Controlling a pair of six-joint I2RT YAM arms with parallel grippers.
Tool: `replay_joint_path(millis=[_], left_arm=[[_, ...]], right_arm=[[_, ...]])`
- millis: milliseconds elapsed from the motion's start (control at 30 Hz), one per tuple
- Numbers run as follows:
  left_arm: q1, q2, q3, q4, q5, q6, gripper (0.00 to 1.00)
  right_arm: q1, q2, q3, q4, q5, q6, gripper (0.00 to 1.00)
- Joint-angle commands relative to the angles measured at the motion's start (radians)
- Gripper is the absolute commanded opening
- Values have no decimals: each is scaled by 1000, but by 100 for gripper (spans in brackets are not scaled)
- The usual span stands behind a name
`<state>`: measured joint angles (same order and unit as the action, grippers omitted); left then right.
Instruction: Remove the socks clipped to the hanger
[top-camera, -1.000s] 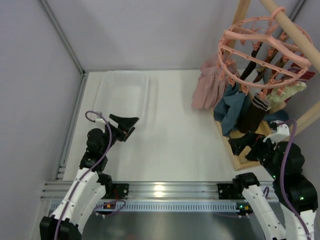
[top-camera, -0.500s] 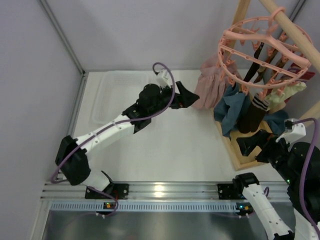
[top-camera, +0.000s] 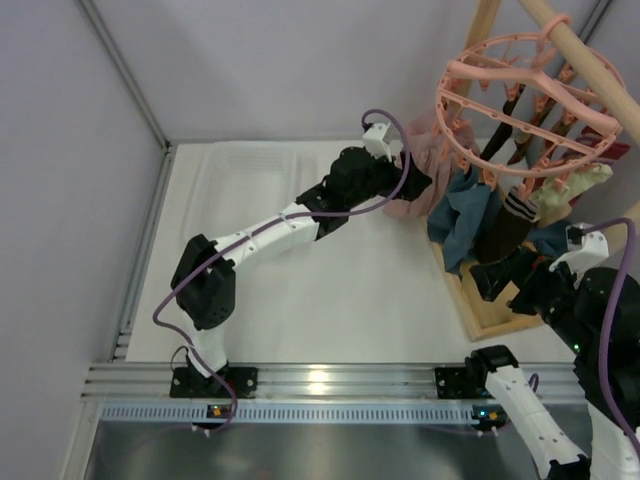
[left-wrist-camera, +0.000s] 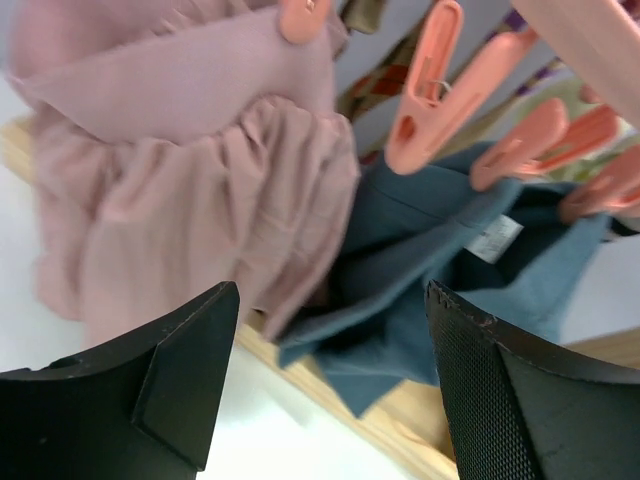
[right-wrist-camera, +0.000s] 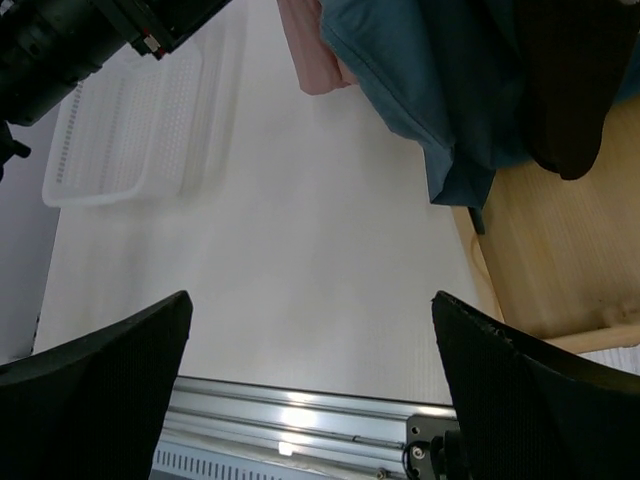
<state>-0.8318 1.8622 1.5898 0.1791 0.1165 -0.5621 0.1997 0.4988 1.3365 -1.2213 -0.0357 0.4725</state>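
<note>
Hanger (top-camera: 530, 95) hangs on the wooden pole (top-camera: 590, 50) at far right, with socks (top-camera: 508, 228) clipped beneath it (dark and cream among them). Left gripper (left-wrist-camera: 330, 330) faces the pink garment (left-wrist-camera: 190, 200) and teal cloth (left-wrist-camera: 440, 270), jaws apart, empty. Right gripper (right-wrist-camera: 310, 350) hovers over the worktop (right-wrist-camera: 300, 250), jaws wide apart, empty.

Under the hanger (top-camera: 530, 85), pink garment (left-wrist-camera: 180, 200), blue cloth (left-wrist-camera: 430, 290) and socks (top-camera: 505, 235) crowd the wooden frame (top-camera: 480, 310); left of the hanger, open table (top-camera: 330, 290).
</note>
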Motion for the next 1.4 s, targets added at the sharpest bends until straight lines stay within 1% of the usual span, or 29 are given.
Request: replay_joint_path(millis=[0,100,167,200,267,300,367,400,433,467,500,533,567,600,667,733,800,900,933,967,1000,1067,1133,1167,1233,1267,1300,1333,1367], left_arm=[[7,-3,58,34,-171,203,79],[17,25,68,36,-204,325,81],[34,72,108,36,-184,366,84],[40,87,122,36,-151,387,85],[71,120,153,36,-121,374,85],[83,123,156,52,-29,328,85],[124,130,153,83,58,260,85],[135,137,150,109,90,201,83],[144,140,153,123,162,177,81],[154,147,159,126,191,156,78],[155,146,160,126,219,113,71],[154,143,154,129,285,88,66],[149,126,138,140,296,59,61],[143,112,86,152,301,18,56],[103,54,17,180,270,16,53],[63,19,-57,180,232,57,53],[8,-26,-96,180,200,62,54],[-47,-54,-126,180,184,57,61],[-64,-54,-125,178,177,65,63],[-94,-48,-114,178,170,71,69],[-108,-41,-107,178,149,77,71],[-133,-11,-73,178,131,59,75],[-141,17,-47,178,117,42,76],[-142,47,-16,178,114,27,77],[-147,84,24,178,91,27,82],[-153,133,56,178,94,27,83],[-155,159,114,178,112,19,82],[-153,182,145,178,127,13,78],[-155,221,166,177,127,7,70]], right_arm=[[3,40,-26,78,-43,-9,99],[3,41,-34,103,-38,-20,99],[3,50,-37,112,-38,-25,99],[3,52,-37,118,-38,-25,99],[1,63,-33,121,-39,-31,99],[3,64,-33,120,-33,-34,99],[3,64,-31,115,-15,-35,99],[1,64,-33,112,-7,-37,100],[3,64,-33,109,-6,-38,99],[3,64,-33,109,-1,-40,99],[3,63,-33,108,5,-40,99],[4,64,-30,105,10,-38,99],[3,66,-27,105,16,-37,99],[3,63,-25,103,16,-34,100],[3,64,-22,100,14,-32,99],[3,70,-17,91,22,-28,99],[3,80,-16,72,30,-25,99],[0,78,-8,62,30,-12,99],[3,75,-5,63,30,-9,99],[3,67,-7,63,25,-3,99],[3,64,-7,63,22,11,99],[1,50,-11,62,14,17,99],[3,40,-13,49,14,31,99],[1,32,-10,42,16,34,99],[3,18,-7,16,23,40,99],[3,5,-5,8,29,40,99],[3,-2,-2,-3,30,40,99],[3,-6,4,-12,30,41,99],[3,-11,7,-32,30,38,99]])
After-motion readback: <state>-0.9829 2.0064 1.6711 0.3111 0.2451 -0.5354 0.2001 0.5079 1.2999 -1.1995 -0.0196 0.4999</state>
